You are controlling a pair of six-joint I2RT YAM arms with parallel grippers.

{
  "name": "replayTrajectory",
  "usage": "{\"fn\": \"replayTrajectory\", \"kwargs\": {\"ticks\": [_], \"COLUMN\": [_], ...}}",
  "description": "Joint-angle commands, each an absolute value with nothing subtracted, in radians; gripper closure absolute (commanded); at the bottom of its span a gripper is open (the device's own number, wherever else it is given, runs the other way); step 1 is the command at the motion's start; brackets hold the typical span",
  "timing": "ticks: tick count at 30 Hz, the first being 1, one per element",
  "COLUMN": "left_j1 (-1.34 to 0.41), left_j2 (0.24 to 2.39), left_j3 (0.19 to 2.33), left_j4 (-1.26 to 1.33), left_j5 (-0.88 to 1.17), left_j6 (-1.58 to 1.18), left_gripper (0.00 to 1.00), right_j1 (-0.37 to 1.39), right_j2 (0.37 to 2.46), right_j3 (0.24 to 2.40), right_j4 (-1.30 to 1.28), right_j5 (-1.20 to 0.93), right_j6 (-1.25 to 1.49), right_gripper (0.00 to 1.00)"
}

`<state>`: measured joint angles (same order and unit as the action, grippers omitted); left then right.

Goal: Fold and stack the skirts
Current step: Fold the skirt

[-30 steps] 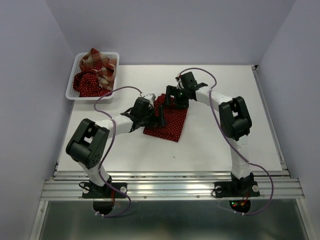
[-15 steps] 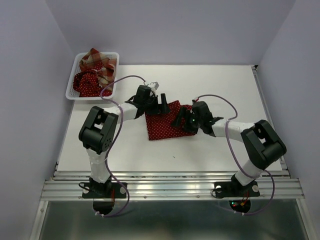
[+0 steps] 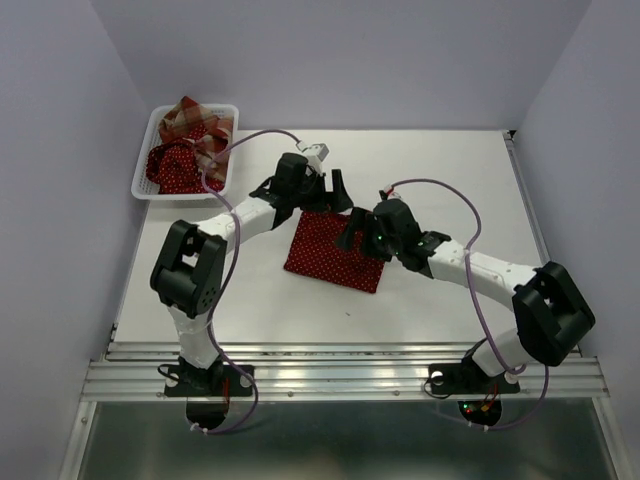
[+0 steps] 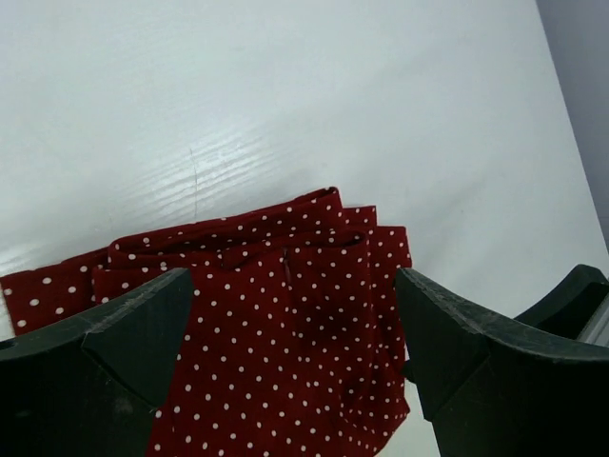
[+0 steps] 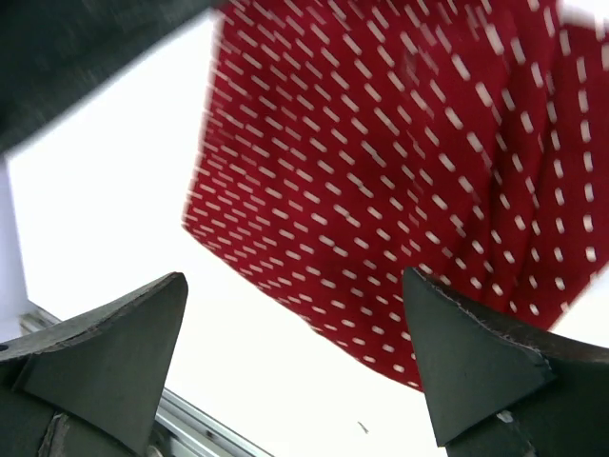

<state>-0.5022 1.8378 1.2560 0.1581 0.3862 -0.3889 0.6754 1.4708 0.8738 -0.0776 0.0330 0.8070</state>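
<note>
Lying beneath left claw [image 3: 325,195] and right claw [image 3: 358,236]: skirt [image 3: 325,257].

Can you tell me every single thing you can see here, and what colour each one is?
spotty skirt on table: one, dark red with white dots, lying mid-table
spotty skirt in basket: one, dark red with white dots, crumpled at the basket's near end
plaid skirt: one, red and cream, basket's far end
basket: one, white, table's far left corner
table: one, white
rail: one, silver, near edge
cables: two, purple, one along each arm
arms: two, white and black
left fingers: two, black, open, above the table skirt
right fingers: two, black, open, above the same skirt
</note>
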Motion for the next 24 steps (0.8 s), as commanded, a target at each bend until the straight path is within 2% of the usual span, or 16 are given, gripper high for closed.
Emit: {"fn": "replayTrajectory", "kwargs": {"ticks": [1, 5, 10, 16, 24], "left_j1": [-0.499, -0.499, -0.499, -0.5, -0.5], "left_j2": [1.688, 1.611, 1.578, 1.614, 1.71], "left_j3": [1.246, 1.157, 1.031, 0.947, 0.928], "left_j4": [0.115, 0.109, 0.149, 0.265, 0.288], "left_j5": [0.295, 0.229, 0.251, 0.391, 0.405], "left_j6": [-0.38, -0.405, -0.44, -0.488, -0.497], "left_gripper": [0.01, 0.01, 0.01, 0.01, 0.01], "right_j1": [0.675, 0.675, 0.638, 0.552, 0.497], "right_j2": [1.45, 1.508, 1.568, 1.689, 1.764], "right_j3": [0.979, 1.029, 1.06, 1.043, 1.034], "right_j4": [-0.103, -0.101, -0.094, 0.0, 0.048], "right_j5": [0.054, 0.04, 0.068, -0.107, -0.057], "right_j6": [0.716, 0.686, 0.673, 0.672, 0.595], "right_gripper": [0.0, 0.0, 0.0, 0.0, 0.0]}}
